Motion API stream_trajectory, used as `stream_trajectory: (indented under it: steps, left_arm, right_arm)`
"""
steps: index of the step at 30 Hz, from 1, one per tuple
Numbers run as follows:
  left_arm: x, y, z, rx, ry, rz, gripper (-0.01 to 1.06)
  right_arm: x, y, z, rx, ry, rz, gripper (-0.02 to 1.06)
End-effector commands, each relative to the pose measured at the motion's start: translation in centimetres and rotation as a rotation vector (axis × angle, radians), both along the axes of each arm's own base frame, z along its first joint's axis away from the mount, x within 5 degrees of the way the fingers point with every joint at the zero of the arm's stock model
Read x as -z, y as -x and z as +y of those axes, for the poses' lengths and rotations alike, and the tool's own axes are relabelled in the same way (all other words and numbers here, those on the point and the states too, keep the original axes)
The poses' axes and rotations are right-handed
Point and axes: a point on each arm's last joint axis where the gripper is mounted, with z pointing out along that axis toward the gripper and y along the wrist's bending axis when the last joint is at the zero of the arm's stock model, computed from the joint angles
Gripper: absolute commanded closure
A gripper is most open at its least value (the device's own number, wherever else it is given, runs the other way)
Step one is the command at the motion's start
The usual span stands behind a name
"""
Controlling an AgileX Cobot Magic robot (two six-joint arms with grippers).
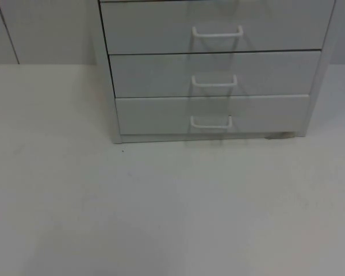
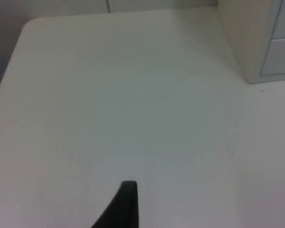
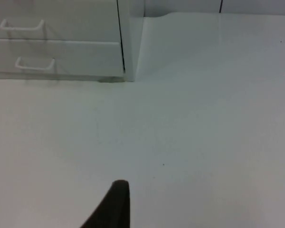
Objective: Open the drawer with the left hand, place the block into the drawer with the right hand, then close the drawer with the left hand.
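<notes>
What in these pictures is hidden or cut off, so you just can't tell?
- Drawer unit: its upper part is cut off by the top view's edge, so how many drawers it has is unknown.
- Drawer contents: all three fronts are shut, hiding the inside.
- Left gripper: one fingertip over the table; open or shut is unclear.
- Right gripper: the same.
- Small brownish mark at the unit's base: too small to identify.

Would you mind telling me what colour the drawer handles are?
The handles are white, on a light grey drawer unit; the top view shows them best.

A white table top (image 1: 161, 218) runs back to a grey partition wall (image 1: 40, 29).
</notes>
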Motion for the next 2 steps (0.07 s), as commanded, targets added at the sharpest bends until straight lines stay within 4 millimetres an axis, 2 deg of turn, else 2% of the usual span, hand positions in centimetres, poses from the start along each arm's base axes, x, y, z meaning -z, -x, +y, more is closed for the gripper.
stream_trajectory:
  steps: [1, 2]
  left_arm:
    - [0.07, -0.02, 0.01, -0.032, -0.005, -0.008, 0.00]
    - [0.07, 0.00, -0.01, -0.061, -0.006, -0.008, 0.00]
  right_arm:
    - [0.10, -0.08, 0.04, 0.004, -0.001, -0.008, -0.01]
    - [0.10, -0.08, 0.04, 0.004, -0.001, -0.008, -0.01]
